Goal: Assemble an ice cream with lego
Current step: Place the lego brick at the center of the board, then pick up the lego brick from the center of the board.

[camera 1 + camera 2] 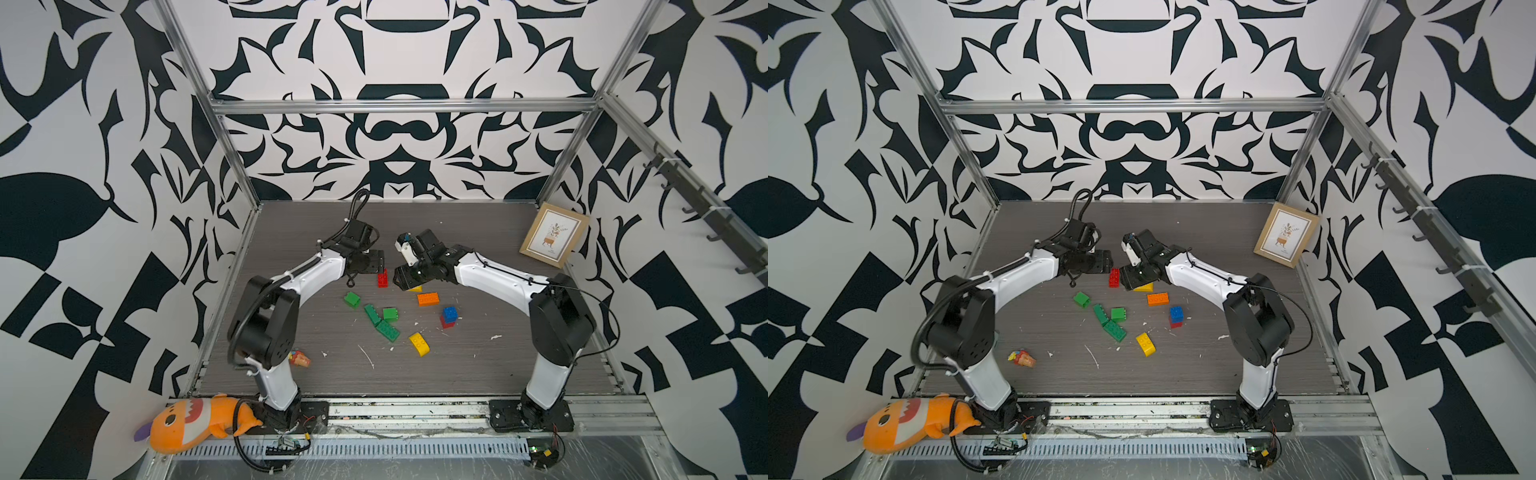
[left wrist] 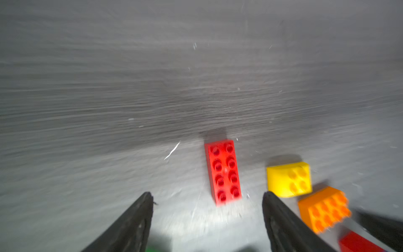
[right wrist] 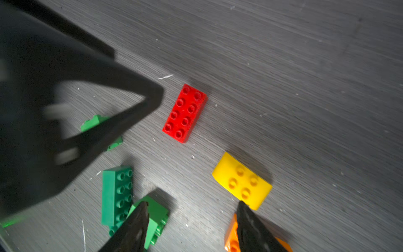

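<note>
Fingers: left fingers (image 2: 135,222) spread wide, empty; right fingers (image 3: 253,227) likewise apart, empty.
Red brick (image 1: 382,278): flat, far-centre, between both; green bricks (image 1: 380,322) nearer.
Likely grasp: straddle its long sides squarely, lower, then close.

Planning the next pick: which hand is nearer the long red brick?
Left. The left hand is open, with the long red brick lying just ahead of its jaws. The right hand sits farther back, by the yellow domed brick.
</note>
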Controlling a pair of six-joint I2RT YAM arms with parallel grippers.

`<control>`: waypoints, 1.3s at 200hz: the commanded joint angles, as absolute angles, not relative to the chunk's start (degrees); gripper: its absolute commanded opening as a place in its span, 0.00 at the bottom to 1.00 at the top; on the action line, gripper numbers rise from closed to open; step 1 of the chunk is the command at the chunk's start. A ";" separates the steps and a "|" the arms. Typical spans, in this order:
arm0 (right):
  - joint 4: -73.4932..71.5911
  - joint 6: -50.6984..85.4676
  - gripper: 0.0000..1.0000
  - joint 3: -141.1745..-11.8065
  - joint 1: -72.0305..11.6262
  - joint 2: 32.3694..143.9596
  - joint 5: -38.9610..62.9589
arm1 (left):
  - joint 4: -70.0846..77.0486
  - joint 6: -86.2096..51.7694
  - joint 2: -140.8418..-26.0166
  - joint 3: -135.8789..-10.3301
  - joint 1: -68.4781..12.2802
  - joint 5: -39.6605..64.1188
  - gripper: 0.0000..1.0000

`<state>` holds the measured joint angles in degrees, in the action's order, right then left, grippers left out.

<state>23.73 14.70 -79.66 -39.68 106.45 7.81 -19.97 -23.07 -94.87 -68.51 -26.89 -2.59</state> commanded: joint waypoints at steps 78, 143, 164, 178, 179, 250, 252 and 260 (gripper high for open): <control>27.97 16.66 0.65 -99.14 -41.48 125.29 7.32 | -13.54 -30.41 -65.95 -46.80 -21.01 1.34 0.99; 33.59 13.86 0.65 -108.42 -44.17 130.86 0.99 | -14.28 -28.66 -63.61 -43.77 -19.78 0.18 0.99; 36.34 12.93 0.62 -111.08 -44.83 132.23 -1.70 | -11.21 -28.65 -62.73 -41.35 -19.78 0.58 0.99; 38.38 12.27 0.59 -112.69 -45.47 132.97 -4.16 | -11.26 -28.42 -62.79 -41.19 -19.69 0.53 0.99; 38.53 12.24 0.59 -112.86 -45.50 133.02 -4.36 | -11.30 -28.40 -62.86 -41.16 -19.69 0.53 0.99; 40.02 9.14 0.38 -114.79 -47.18 133.77 -10.47 | -9.87 -29.18 -62.48 -40.03 -19.69 2.31 0.99; 39.93 9.14 0.37 -114.79 -47.19 133.73 -10.51 | -9.85 -29.29 -62.47 -40.00 -19.69 2.27 0.99; 39.65 9.14 0.34 -114.72 -47.27 133.77 -10.26 | -9.76 -29.20 -62.25 -39.86 -19.69 2.28 0.99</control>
